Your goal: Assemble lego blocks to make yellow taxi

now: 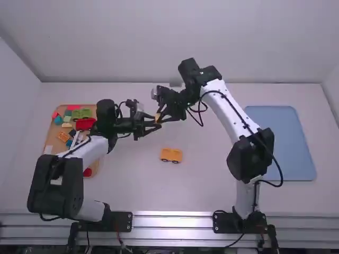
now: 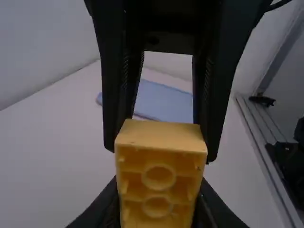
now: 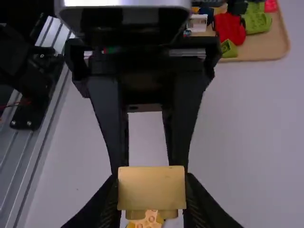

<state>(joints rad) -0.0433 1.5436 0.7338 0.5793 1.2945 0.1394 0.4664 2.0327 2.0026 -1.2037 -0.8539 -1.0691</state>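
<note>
Mid-frame, left gripper [image 1: 157, 125] and right gripper [image 1: 160, 117] jaws pinch one yellow block [image 2: 159, 166]; wheeled orange base [image 1: 171, 154] below, well inside surface [image 1: 204, 185] edges.

Blocks [image 1: 86, 124] in L tray [image 1: 52, 139]; 2nd tray [image 1: 286, 140] R; car base [image 1: 171, 154] btwn, on tbl [image 1: 143, 188].

Yellow block [image 2: 161, 178]: lower end cut off by left wrist view's bottom edge; detail too small for us in high view. Orange wheeled piece [image 1: 171, 154]: partly behind block in right wrist view. Tan tray [image 1: 52, 138]: partly under left arm [image 1: 92, 150]; we cannot identify its smallest pieces. Blue tray [image 1: 291, 140]: one corner behind right arm [image 1: 233, 112].
</note>
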